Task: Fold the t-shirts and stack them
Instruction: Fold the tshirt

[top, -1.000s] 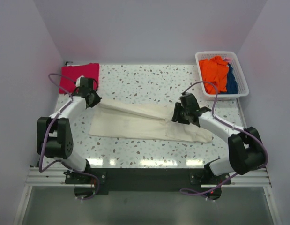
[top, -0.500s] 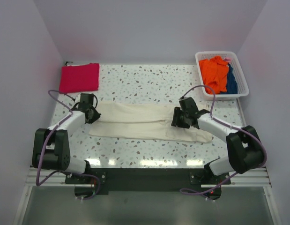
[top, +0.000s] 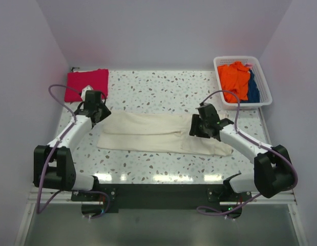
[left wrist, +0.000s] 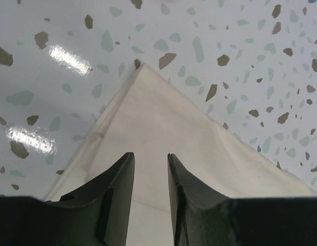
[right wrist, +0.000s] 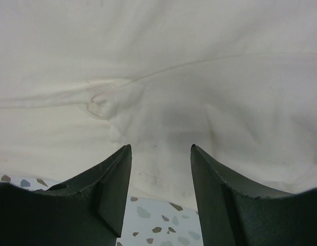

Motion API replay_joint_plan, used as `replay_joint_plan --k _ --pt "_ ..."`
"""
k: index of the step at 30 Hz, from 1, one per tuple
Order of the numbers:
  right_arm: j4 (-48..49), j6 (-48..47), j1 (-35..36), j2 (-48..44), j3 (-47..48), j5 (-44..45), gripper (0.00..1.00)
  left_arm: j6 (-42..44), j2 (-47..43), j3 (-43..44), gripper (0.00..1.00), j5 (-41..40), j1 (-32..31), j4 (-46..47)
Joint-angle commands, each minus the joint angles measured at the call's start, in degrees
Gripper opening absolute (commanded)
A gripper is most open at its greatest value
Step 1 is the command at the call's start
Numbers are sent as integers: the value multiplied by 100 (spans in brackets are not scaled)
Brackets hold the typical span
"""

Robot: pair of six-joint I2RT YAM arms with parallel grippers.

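Note:
A cream-white t-shirt (top: 158,132) lies folded into a long band across the middle of the table. A crimson-pink t-shirt (top: 86,84) lies folded at the far left corner. My left gripper (top: 99,114) hovers over the band's left corner (left wrist: 148,113), jaws apart with nothing between them (left wrist: 150,156). My right gripper (top: 195,126) is over the band's right part, open, with only cloth (right wrist: 163,92) and a strip of table seen through the gap (right wrist: 161,148).
A white basket (top: 263,97) at the far right holds orange cloth (top: 235,79) and blue cloth (top: 253,89). Purple cables loop off both arms. The speckled tabletop (top: 158,87) shows behind the band.
My left gripper has opened and let go of the cream shirt's left corner, then drawn up and back. The right gripper has opened a little wider and barely moved.

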Motion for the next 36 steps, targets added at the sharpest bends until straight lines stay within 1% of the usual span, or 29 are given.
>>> replay_joint_plan --k 1,4,5,7,8,9,13,20,27,31,36 --pt "-204 -97 27 43 389 378 54 234 341 465 36 -110 -284 -176" --pt "-257 -80 -25 149 469 598 55 330 569 491 36 4 -468 -18" --pt "-248 -79 -95 237 486 599 55 409 779 561 35 -5 -521 -9" --pt "-239 -71 -148 334 556 607 55 454 1035 667 33 -205 -705 -105" --pt "-239 -62 -166 439 574 651 56 436 1158 693 31 -207 -741 -106" --pt "-231 -62 -183 492 609 651 56 436 1333 702 26 -216 -776 -71" --pt "-152 -9 -210 791 715 643 56 269 1528 536 25 -216 -952 52" --pt "77 17 -210 1204 601 607 56 68 1520 202 26 -391 -979 70" --pt "174 26 -201 1398 574 511 56 -3 1545 122 33 -471 -979 8" --pt "244 26 -201 1538 636 485 56 -187 1598 -132 33 -261 -979 131" --pt "323 0 -201 1977 837 388 56 -416 1380 -773 33 12 -979 307"
